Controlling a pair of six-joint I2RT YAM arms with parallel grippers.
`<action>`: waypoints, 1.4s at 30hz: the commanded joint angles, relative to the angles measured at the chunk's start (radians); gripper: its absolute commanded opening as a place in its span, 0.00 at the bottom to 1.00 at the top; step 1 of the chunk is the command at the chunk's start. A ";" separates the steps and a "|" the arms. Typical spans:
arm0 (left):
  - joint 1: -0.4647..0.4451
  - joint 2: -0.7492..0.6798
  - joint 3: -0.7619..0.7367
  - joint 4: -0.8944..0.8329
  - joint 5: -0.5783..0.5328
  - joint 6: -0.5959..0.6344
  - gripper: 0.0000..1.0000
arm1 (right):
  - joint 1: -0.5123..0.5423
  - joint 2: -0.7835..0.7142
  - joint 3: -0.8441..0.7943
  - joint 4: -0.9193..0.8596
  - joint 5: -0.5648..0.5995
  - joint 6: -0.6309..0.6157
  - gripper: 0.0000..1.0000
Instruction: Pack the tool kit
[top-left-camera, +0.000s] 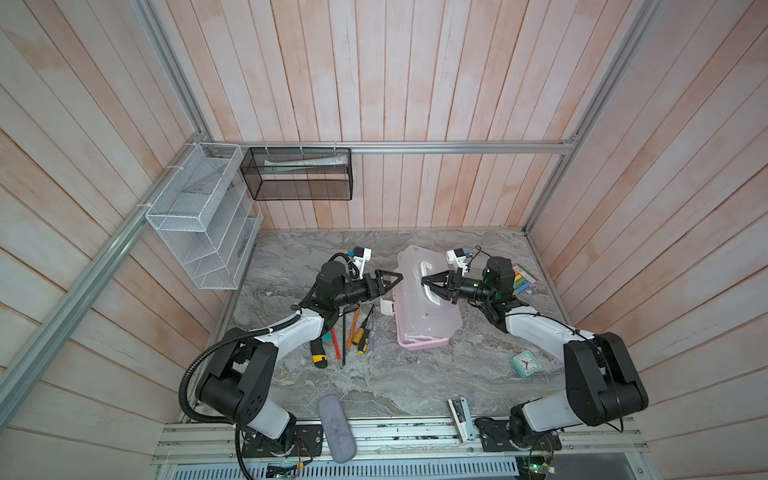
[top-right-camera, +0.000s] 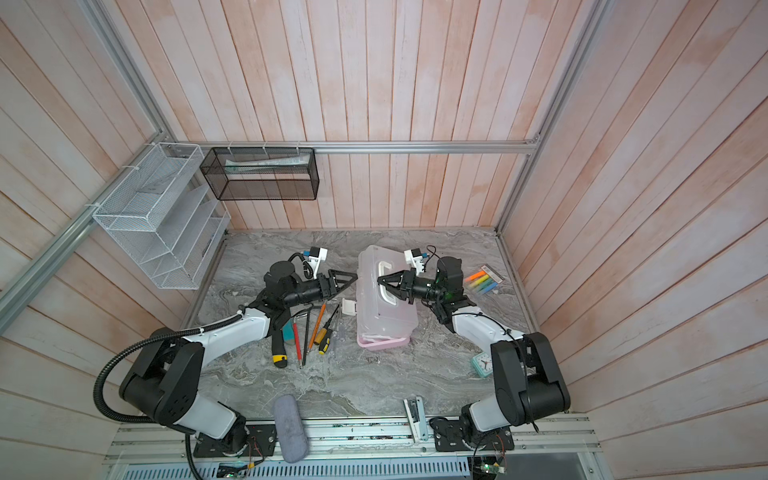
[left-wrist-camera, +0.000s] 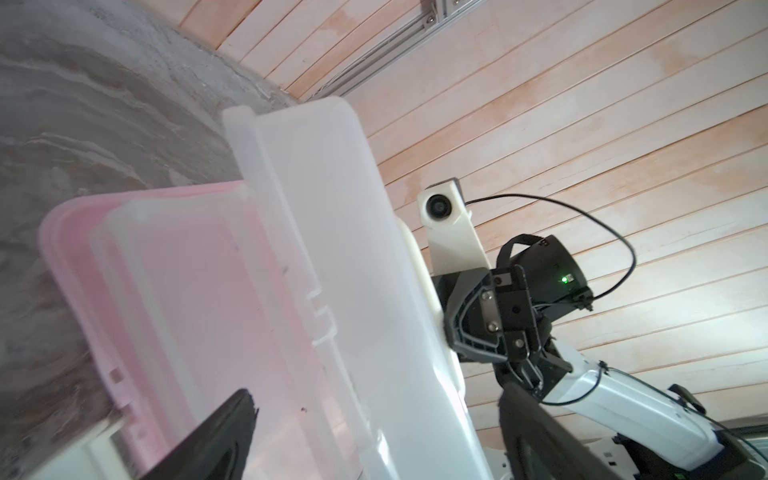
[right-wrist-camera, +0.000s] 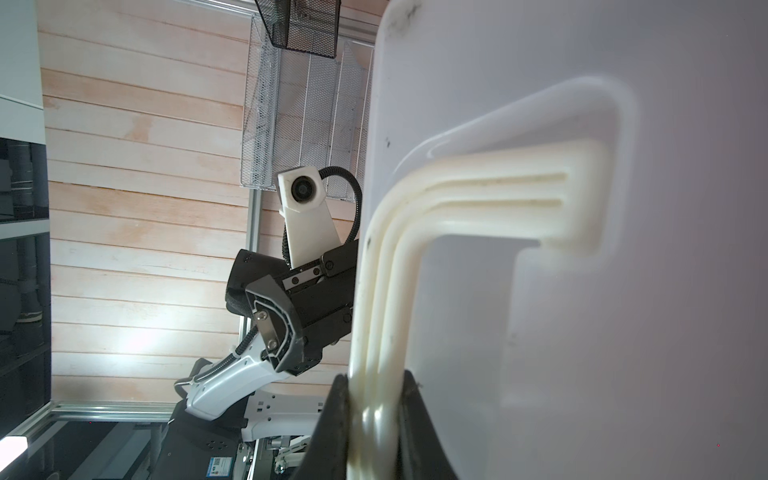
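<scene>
Frosted lid (top-left-camera: 432, 318) blurs box (top-left-camera: 422, 343) contents; right tool (top-left-camera: 427, 284) clamps handle (top-left-camera: 428, 266)

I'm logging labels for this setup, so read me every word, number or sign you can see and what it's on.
Nothing can be read.
Clock: dial marks too small.
Highlighter packet: label too blurred.
Sheet in black basket: print too small.
Blue sticker, right wrist view: print too small.

Holding left gripper (top-left-camera: 397, 284) fingers wide apart at frame centre; pinching right gripper (top-left-camera: 427, 286) fingers together just to its right.
</scene>
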 joint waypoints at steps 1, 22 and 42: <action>-0.015 0.056 0.053 0.114 0.074 -0.056 0.94 | 0.002 -0.002 0.001 0.182 -0.047 0.030 0.00; -0.097 0.192 0.227 0.083 0.084 -0.049 0.93 | -0.020 -0.015 0.019 -0.193 0.049 -0.302 0.47; -0.219 0.465 0.651 -0.040 0.097 -0.060 0.93 | -0.325 -0.448 -0.193 -0.466 0.371 -0.339 0.60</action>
